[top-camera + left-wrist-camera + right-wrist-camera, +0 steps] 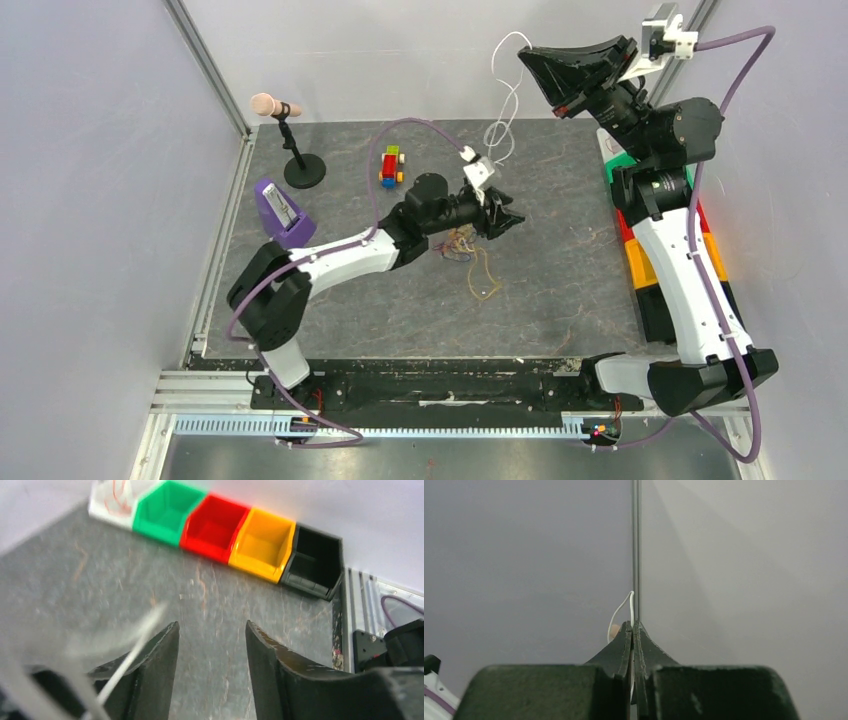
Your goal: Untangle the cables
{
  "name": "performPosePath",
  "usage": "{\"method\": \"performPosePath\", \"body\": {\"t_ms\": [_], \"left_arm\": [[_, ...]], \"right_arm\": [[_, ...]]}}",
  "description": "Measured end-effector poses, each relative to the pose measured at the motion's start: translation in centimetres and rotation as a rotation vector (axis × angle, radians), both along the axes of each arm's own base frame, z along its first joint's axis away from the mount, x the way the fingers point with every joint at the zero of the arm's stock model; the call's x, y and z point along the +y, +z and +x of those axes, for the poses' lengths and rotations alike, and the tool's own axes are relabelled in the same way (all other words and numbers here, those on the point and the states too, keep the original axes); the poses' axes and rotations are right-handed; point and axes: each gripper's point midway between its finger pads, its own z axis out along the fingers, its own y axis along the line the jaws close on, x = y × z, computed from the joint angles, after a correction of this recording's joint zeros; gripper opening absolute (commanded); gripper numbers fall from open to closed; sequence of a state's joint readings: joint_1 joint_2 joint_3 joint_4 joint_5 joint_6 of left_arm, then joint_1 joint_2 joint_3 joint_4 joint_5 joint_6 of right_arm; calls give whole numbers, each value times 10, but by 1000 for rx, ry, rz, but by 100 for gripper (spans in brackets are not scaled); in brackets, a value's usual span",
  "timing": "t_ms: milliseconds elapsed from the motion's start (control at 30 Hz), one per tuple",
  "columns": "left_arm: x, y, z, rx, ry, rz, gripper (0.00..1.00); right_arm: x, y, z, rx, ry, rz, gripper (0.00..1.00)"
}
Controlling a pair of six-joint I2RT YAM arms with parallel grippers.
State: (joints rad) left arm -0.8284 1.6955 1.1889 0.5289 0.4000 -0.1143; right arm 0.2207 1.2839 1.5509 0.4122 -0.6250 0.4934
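The cables (460, 243) lie as a small bunch of thin coloured wires mid-table, with an orange loop (485, 280) trailing toward the near side. My left gripper (516, 218) hovers just right of the bunch; in the left wrist view it (210, 626) is open and empty, with a blurred white strand (135, 647) crossing its left finger. My right gripper (523, 52) is raised high at the back. It is shut on a thin white cable (503, 120) that hangs in loops down toward my left gripper. In the right wrist view the cable (630, 602) sticks out above the closed gripper (633, 624).
A microphone on a stand (276, 105), a purple wedge-shaped object (281, 211) and a toy car (391, 165) sit at the back left. A row of bins, green (165, 510), red (215, 527), orange (262, 542) and black (312, 562), lines the right edge.
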Motion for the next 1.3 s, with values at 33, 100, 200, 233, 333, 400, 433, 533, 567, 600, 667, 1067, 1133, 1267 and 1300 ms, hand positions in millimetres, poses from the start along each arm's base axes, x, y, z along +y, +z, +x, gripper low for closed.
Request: {"method": "performPosePath", "body": {"t_ms": [33,100,200,233,333,400,433,533,567,600,667,1067,1133,1267,1300], "left_arm": [[-4,-15,0,23,6,25,41],[1,-52,3,77,34,81,31],[21,-82,3,106,74,118,37],[29,-87,0,112,82,124,40],[52,-97,-13,138,100,141,49],[66,-109,-22,182,118,164,56],[74,-125,-27,225,129,195,60],[101,-175,-38,357,174,307,61],[111,-189,-41,398,194,340,61],[119,-200,-44,428,207,365,61],[131,-214,-47,471,231,401,53],[149,-194,-48,466,262,379,64],[149,-175,-49,429,252,347,67],[149,-142,-46,371,252,298,72],[150,-136,-45,364,256,291,73]], "right_arm": [[0,3,-3,-1,11,8,0],[0,15,-8,-12,23,24,0],[6,9,-5,48,48,-5,0],[8,6,0,66,48,-11,0],[10,-3,22,120,27,-20,0],[7,4,33,112,-7,0,0],[1,15,36,86,-34,20,0],[-19,58,24,-38,-104,83,0],[-25,74,15,-87,-118,102,0],[-30,90,4,-140,-130,124,0],[-35,110,-17,-216,-129,147,0],[-41,93,-33,-247,-180,106,0],[-38,67,-19,-186,-190,63,0],[-32,20,8,-71,-203,-16,0],[-31,7,15,-43,-210,-38,0]]}}
